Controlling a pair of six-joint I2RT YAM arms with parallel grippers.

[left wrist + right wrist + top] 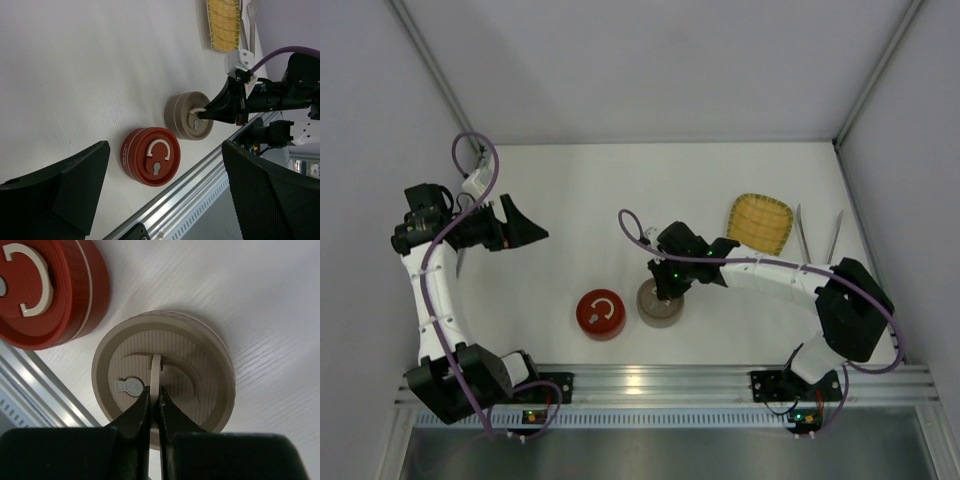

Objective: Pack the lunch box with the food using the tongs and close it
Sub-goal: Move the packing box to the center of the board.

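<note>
Beneath the right hand (154,392), the tan lunch box (200,355) seems gripped.

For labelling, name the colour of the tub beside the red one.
Beige tub, best in right wrist view.

Top external view is looking down from above and behind the arm bases, taking in the whole surface (620,190). Left wrist view is looking low across it from afar, past the left pincer (165,147). Right wrist view is sitting close over the beige container (200,355). All three are sharing it and the red container (601,314).
</note>
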